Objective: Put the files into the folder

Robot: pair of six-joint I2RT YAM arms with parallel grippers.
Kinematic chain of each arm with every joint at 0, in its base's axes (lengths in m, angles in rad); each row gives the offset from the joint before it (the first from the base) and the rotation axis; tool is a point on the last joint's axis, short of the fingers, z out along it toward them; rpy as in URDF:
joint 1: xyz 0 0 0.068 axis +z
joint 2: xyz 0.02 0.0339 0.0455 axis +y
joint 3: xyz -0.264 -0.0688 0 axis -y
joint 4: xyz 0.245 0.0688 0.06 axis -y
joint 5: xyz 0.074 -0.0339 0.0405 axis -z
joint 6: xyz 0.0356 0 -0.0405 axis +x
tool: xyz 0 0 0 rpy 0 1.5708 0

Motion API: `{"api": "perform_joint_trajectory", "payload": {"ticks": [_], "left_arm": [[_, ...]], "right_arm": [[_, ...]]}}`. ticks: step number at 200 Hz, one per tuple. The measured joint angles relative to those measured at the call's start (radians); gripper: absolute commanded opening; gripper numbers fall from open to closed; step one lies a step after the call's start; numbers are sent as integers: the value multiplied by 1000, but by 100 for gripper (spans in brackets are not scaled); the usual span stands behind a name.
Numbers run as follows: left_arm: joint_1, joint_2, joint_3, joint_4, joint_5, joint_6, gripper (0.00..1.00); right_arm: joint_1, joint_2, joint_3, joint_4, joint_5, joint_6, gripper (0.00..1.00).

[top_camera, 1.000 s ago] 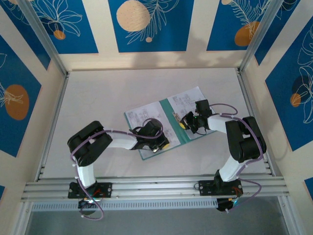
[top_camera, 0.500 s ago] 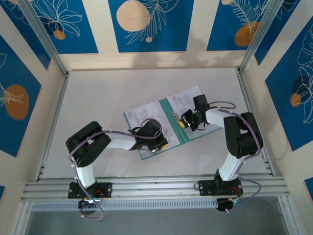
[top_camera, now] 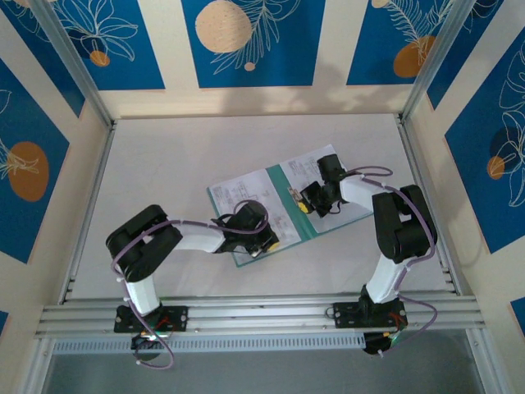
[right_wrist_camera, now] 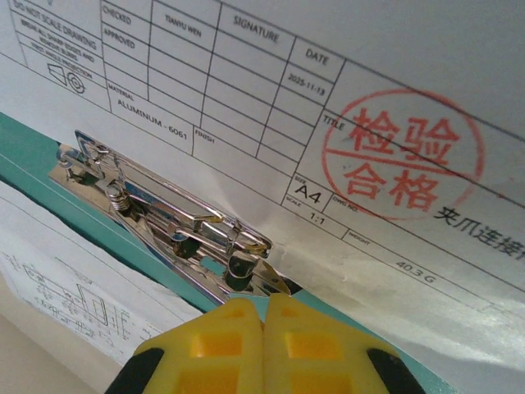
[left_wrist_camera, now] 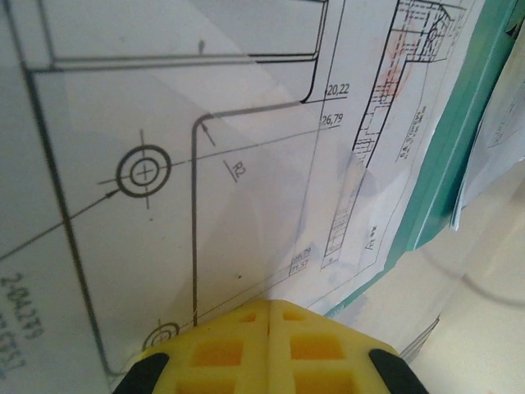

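Left fingers (left_wrist_camera: 221, 353) and right fingers (right_wrist_camera: 221, 345) pressed together, the right ones seemingly pinching something thin.
Files (left_wrist_camera: 164, 123) lie just ahead of both on the open folder (left_wrist_camera: 459, 148); I see its metal clip (right_wrist_camera: 164, 213) right before the right fingers.

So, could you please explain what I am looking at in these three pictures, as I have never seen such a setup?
Two robot arms are bolted at the near edge of a table. One picture looks down from above; the other two come from cameras on the wrists. An open green folder lies on the table with printed sheets on it. The left gripper, shut, is over one sheet. The right gripper, also shut, is right by the folder's metal clip. It seems to hold something thin.
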Motion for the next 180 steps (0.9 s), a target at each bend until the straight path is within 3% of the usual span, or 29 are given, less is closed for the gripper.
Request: {"api": "perform_joint_trajectory", "payload": {"ticks": [180], "left_arm": [[3, -13, -17, 4, 0, 0, 0]], "right_arm": [[14, 40, 73, -96, 53, -31, 0]]}}
